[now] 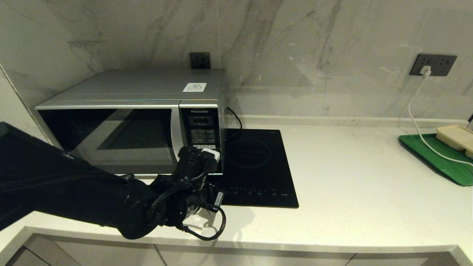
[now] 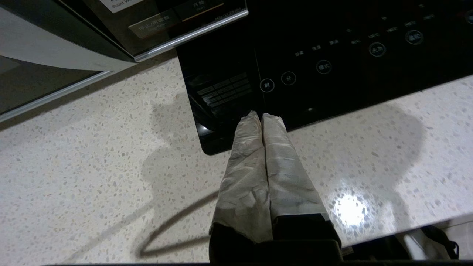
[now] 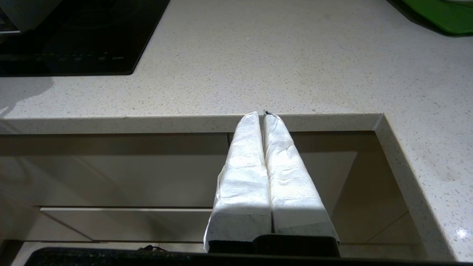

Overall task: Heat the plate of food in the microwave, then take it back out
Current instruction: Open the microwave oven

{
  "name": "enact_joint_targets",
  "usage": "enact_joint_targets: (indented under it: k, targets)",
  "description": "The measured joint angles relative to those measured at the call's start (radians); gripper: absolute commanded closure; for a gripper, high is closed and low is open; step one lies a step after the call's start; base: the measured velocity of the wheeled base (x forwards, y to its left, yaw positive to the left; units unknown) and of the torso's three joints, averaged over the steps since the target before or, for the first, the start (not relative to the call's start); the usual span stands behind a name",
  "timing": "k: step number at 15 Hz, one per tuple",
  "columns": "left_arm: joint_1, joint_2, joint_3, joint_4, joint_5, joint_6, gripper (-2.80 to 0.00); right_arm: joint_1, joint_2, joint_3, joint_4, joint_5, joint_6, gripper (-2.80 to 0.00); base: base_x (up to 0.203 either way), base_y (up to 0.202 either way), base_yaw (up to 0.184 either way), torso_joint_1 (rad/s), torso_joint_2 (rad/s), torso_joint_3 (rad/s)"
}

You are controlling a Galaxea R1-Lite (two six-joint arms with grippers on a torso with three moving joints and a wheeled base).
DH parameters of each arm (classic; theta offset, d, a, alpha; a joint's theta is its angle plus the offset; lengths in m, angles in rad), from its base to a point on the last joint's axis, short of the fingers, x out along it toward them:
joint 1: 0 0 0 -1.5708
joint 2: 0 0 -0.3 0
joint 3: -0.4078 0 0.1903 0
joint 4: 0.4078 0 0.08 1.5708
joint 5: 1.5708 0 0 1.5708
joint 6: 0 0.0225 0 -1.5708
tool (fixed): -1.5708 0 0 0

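The silver Panasonic microwave (image 1: pixel 133 122) stands at the back left of the counter with its dark glass door closed. My left gripper (image 1: pixel 211 154) hangs just in front of the bottom of its black keypad panel (image 1: pixel 201 129), fingers shut and empty. In the left wrist view the same left gripper (image 2: pixel 262 116) is over the near corner of the black hob, with the keypad's lowest buttons (image 2: pixel 173 16) close above. My right gripper (image 3: pixel 260 115) is shut and empty, parked below the counter's front edge and out of the head view. The lilac plate of food is out of view.
A flat black induction hob (image 1: pixel 255 166) lies right of the microwave. A green board (image 1: pixel 439 159) with a beige compartment tray (image 1: pixel 456 136) sits at the far right. A white cable (image 1: pixel 417 118) runs from a wall socket (image 1: pixel 432 65) to it. Cabinet fronts (image 3: pixel 147 177) lie below the counter edge.
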Motion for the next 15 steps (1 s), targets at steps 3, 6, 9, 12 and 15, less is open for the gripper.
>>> enact_joint_targets:
  k: [3,6,9,12,15]
  targets:
    - [0.014,0.050,-0.027,-0.002,0.000,-0.011,0.00,0.000,0.000,0.000,0.000,0.000,0.000,0.00,0.000,0.000,0.000,0.000,0.00,0.000]
    - [0.033,0.093,-0.056,-0.004,-0.002,-0.041,0.00,0.000,0.000,0.000,0.000,0.000,0.000,0.00,0.000,0.000,0.000,0.000,0.00,0.000]
    - [0.046,0.126,-0.085,-0.023,-0.008,-0.056,0.00,0.000,0.000,0.000,0.000,0.000,0.000,0.00,0.000,0.000,0.000,0.000,0.00,0.000]
    - [0.059,0.163,-0.090,-0.119,-0.008,-0.054,0.00,0.000,0.000,0.000,0.000,0.000,0.001,0.00,0.000,0.000,0.000,0.000,0.00,0.000]
    - [0.068,0.192,-0.091,-0.179,-0.008,-0.044,0.00,0.000,0.000,0.000,0.000,0.000,0.000,0.00,0.000,0.000,0.000,0.000,0.00,0.000]
